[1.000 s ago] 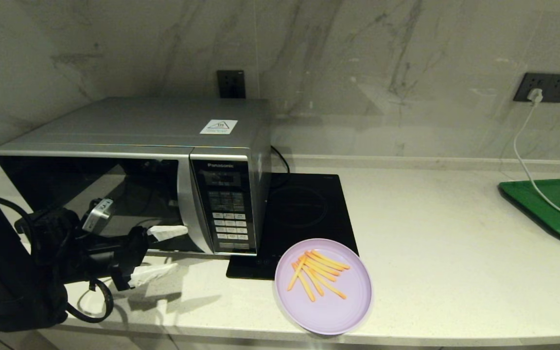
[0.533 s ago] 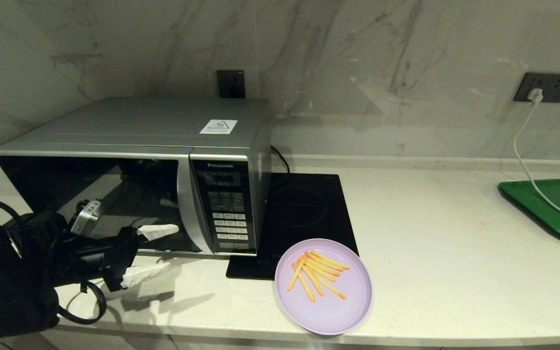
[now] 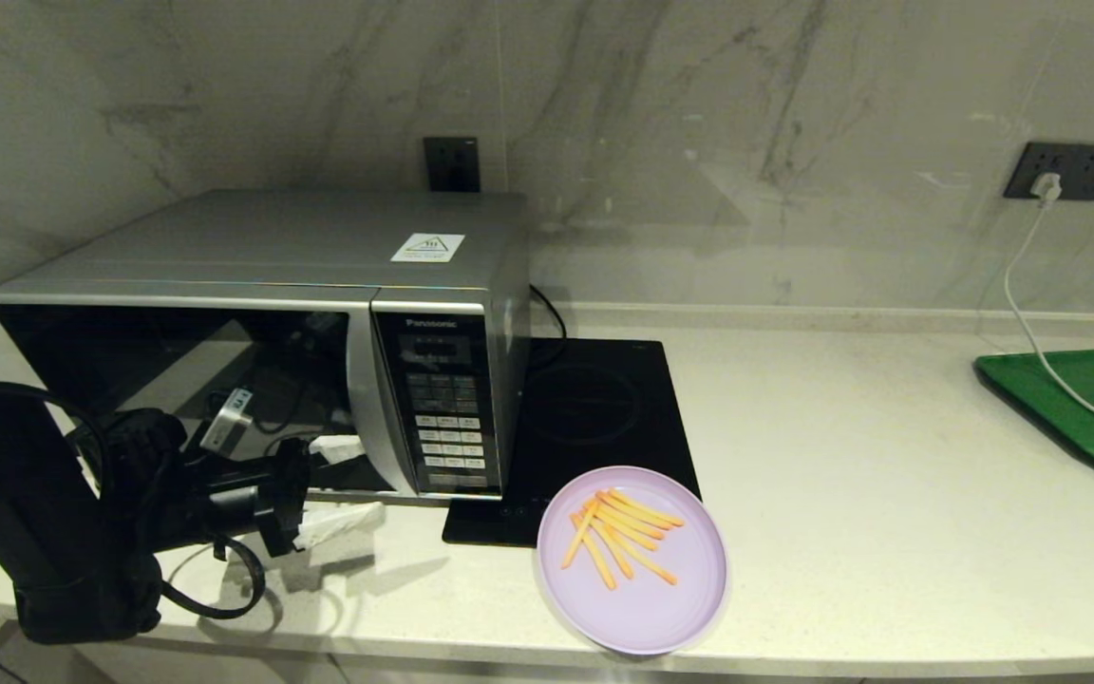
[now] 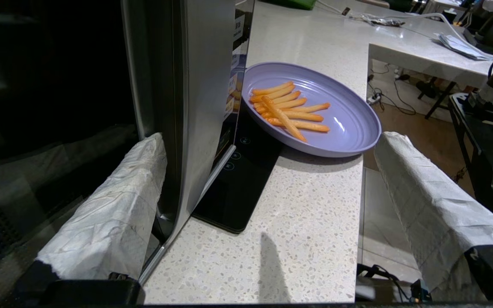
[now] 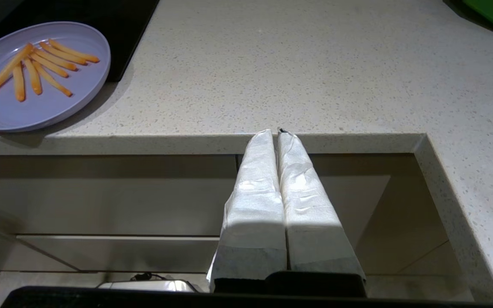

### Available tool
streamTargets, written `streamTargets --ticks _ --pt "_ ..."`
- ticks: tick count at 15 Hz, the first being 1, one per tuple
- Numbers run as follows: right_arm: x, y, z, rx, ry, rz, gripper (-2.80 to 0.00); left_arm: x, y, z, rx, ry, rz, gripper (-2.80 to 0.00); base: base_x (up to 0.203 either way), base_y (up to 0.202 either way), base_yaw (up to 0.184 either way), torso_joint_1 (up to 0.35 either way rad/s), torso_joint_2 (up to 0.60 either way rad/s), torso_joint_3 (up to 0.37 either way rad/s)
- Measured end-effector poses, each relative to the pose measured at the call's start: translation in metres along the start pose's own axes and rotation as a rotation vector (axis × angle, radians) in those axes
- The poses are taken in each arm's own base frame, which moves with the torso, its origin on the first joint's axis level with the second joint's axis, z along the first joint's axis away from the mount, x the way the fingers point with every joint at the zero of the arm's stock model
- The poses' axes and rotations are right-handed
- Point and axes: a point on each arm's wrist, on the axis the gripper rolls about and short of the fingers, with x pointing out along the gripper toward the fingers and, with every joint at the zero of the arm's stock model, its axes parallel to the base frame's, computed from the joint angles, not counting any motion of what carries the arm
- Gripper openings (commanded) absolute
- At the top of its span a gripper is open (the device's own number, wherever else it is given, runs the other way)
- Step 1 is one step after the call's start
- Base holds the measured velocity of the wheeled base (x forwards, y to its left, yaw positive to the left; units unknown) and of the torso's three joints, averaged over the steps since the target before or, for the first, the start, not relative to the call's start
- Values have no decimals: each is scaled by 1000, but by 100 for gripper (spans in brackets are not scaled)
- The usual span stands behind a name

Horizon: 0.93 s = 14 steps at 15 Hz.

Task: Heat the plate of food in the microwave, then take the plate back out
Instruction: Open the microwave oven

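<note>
1. Microwave (image 3: 262, 332) — silver-grey, dark glass door shut, button panel on its right side; stands at the left of the pale speckled desk (image 3: 889, 494), against the marble wall.
2. Plate of food (image 3: 631, 559) — round lilac plate with a fan of thin orange sticks; sits at the front edge of the desk, its rear rim overlapping the front corner of the hob, to the right of the microwave and apart from it.
3. Hob (image 3: 585, 427) — flat, black, lying just beside the microwave's right side.
4. Left pincer (image 3: 343, 484) — low in front of the microwave door, near the door handle (image 3: 367, 408); paper-wrapped fingers (image 4: 114, 214) spread wide, nothing held. In the left wrist view one finger lies against the dark door glass by the handle, the other hangs beyond the desk's front edge.
5. Right pincer (image 5: 277, 133) — seen only in the right wrist view, parked above and in front of the desk edge, well to the right of the plate; wrapped fingers pressed together, holding nothing.
6. Green tray (image 3: 1088, 408) — at the far right of the desk, a white cable (image 3: 1031, 313) running across it from a wall socket (image 3: 1065, 171).
</note>
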Motion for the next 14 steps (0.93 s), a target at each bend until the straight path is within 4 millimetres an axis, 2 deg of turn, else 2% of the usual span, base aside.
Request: streamTargets --ticks 14 --pt "0 0 0 0 0 0 -280 2 -8 -9 -99 10 -28 0 0 0 0 0 0 0"
